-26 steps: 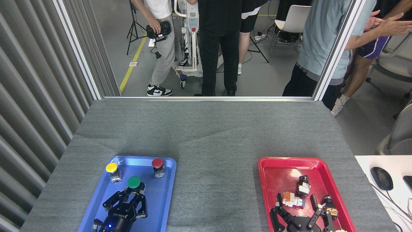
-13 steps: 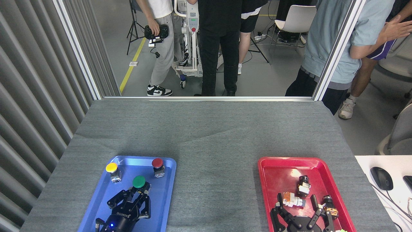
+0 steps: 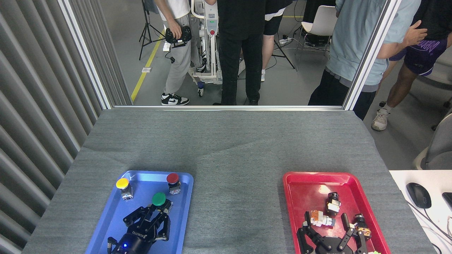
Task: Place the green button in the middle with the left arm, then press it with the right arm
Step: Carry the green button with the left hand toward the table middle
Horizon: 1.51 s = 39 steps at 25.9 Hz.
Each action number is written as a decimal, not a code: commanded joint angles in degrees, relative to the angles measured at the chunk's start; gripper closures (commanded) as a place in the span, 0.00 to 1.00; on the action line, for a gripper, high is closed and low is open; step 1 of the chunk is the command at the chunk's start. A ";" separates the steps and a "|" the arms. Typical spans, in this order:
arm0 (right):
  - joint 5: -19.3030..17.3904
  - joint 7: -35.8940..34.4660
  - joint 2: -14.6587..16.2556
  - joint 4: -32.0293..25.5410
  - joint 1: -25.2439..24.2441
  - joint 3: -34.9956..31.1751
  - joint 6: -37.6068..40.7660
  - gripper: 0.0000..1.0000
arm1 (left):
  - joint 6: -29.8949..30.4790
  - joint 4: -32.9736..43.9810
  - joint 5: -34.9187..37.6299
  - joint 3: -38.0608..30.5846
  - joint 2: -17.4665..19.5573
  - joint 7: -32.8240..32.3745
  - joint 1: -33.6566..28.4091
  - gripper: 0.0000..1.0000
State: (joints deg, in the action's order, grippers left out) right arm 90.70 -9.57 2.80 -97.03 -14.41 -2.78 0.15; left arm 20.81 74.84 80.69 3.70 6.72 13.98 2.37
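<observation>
Green button [image 3: 159, 199] sits over blue tray [image 3: 183, 197], right-centre, w/ left gripper [image 3: 155, 216] clamped round its body. Yellow btn [image 3: 123, 184] & red btn [image 3: 172, 178] farther back. Right gripper [image 3: 330, 229] spread wide over red tray [image 3: 293, 192], near edge. Middle cloth [image 3: 236, 197] bare.

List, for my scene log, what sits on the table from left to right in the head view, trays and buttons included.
Yellow button → green button, held in the left end effector → red button, all over the blue tray → bare grey cloth → red tray holding small parts, with the right end effector above it.
</observation>
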 commanded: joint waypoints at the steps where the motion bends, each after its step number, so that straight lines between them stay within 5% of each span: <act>1: -0.09 -0.01 0.01 0.00 0.00 -0.03 0.02 0.00 | 1.34 0.48 0.00 0.08 -0.13 -0.27 0.35 1.00; 20: -0.09 -0.01 -0.08 0.00 0.00 -0.03 0.02 0.00 | 1.96 -10.33 0.96 15.64 -5.32 -5.10 14.33 1.00; 25: 0.00 -0.01 -0.08 0.00 0.00 -0.03 0.11 0.00 | 1.69 -18.85 2.37 18.62 -10.68 -5.72 18.63 1.00; 30: 0.00 -0.01 -0.08 0.00 0.00 -0.03 0.11 0.00 | -2.09 -22.37 6.06 18.71 -14.28 -4.93 18.81 1.00; 39: -0.09 -0.01 0.01 0.00 0.00 -0.03 0.02 0.00 | -3.32 -24.48 5.97 19.68 -14.19 -2.64 18.28 1.00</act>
State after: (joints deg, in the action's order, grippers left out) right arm 90.62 -9.60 2.74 -97.03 -14.42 -2.81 0.25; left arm 17.67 51.11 86.63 23.30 -7.44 10.85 20.74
